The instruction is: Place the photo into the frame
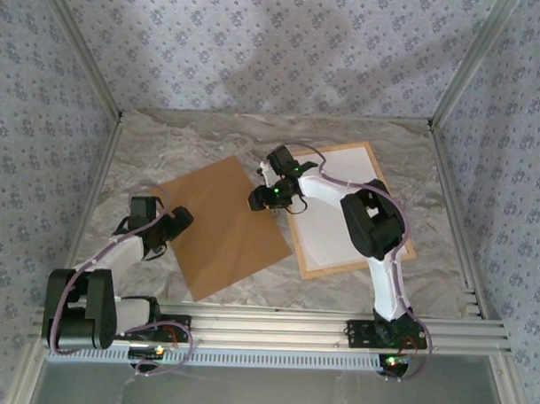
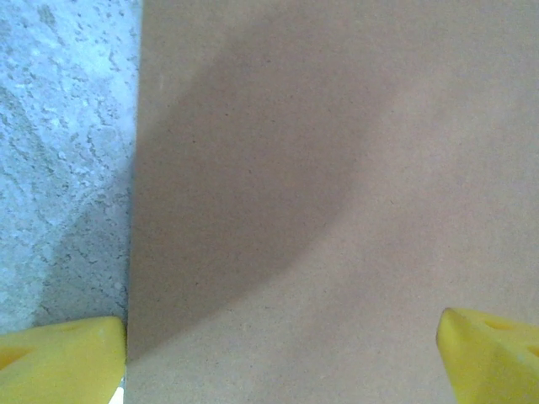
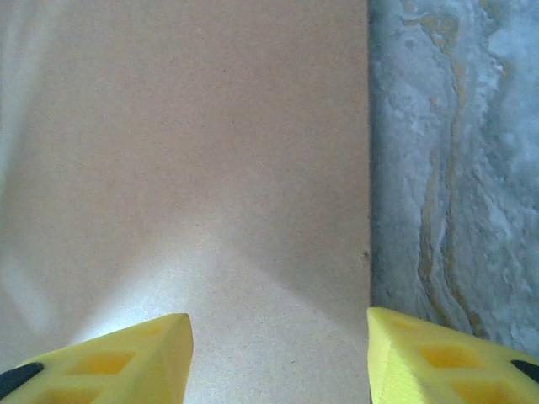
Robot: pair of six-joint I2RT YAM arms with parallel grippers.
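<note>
On the grey marbled table, enclosed by floral-papered walls with an aluminium rail along the near edge, a brown backing board lies skewed at centre-left. The frame lies flat to its right, a white sheet inside it, partly under the right arm. Left gripper: fingers spread wide, straddling the board's left edge, gripping nothing. Right gripper: fingers at a moderate gap, above the board's opposite edge, gripping nothing.
</note>
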